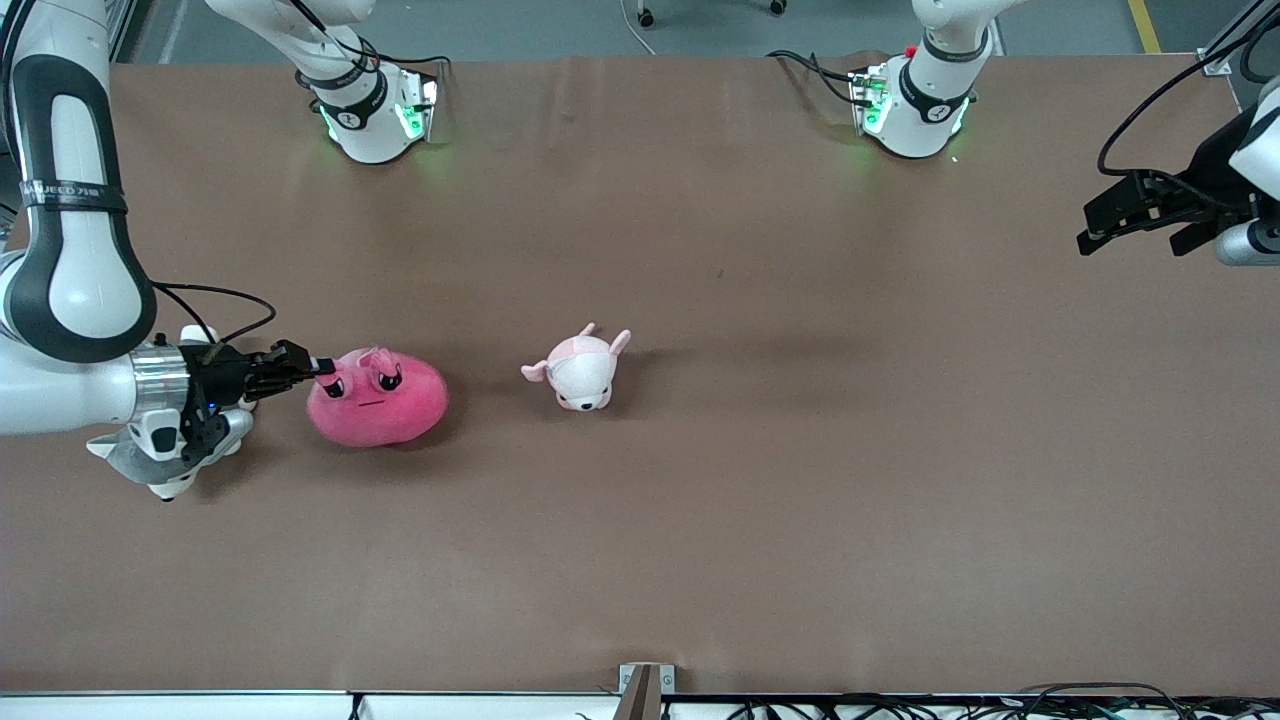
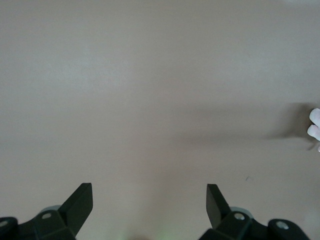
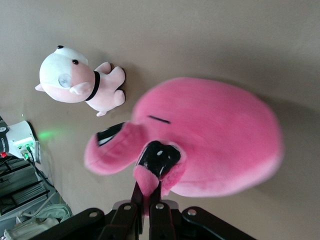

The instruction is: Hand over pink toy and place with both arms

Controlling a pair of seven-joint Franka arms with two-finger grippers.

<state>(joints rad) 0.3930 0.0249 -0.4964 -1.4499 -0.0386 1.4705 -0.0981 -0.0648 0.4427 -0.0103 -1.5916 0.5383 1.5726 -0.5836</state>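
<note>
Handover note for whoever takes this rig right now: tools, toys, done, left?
Right tool: shut on the pink toy, pinching a small ear at its edge, at the right arm's end of the table.
Left tool: open, holding nothing, over bare table at the left arm's end; that arm waits.
Puppy plush: beside the pink toy, toward the middle of the table, apart from it, untouched.
Done: right tool has gripped the pink toy.
Left: place it.

Hot-pink blob plush (image 1: 378, 397), ear claw-pinched
</note>
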